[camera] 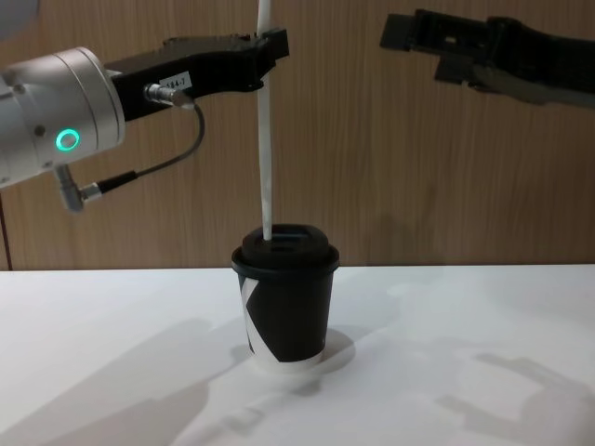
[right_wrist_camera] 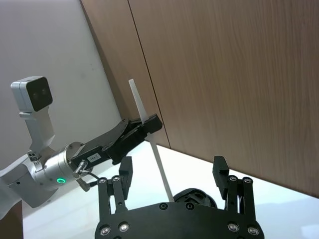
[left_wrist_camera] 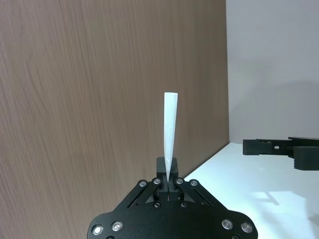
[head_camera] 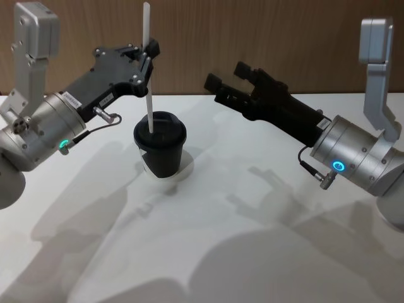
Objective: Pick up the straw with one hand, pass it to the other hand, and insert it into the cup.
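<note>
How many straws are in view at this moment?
1. The straw is upright in the left gripper's shut jaws, its lower tip at the lid of the cup. The right gripper holds nothing.

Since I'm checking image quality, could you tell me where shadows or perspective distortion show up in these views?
Head view: soft grey arm shadows spread across the table. Chest view: the cup throws a faint shadow at its base. Left wrist view: the straw looks tapered, wide at its far tip, seen side-on from the left gripper.
</note>
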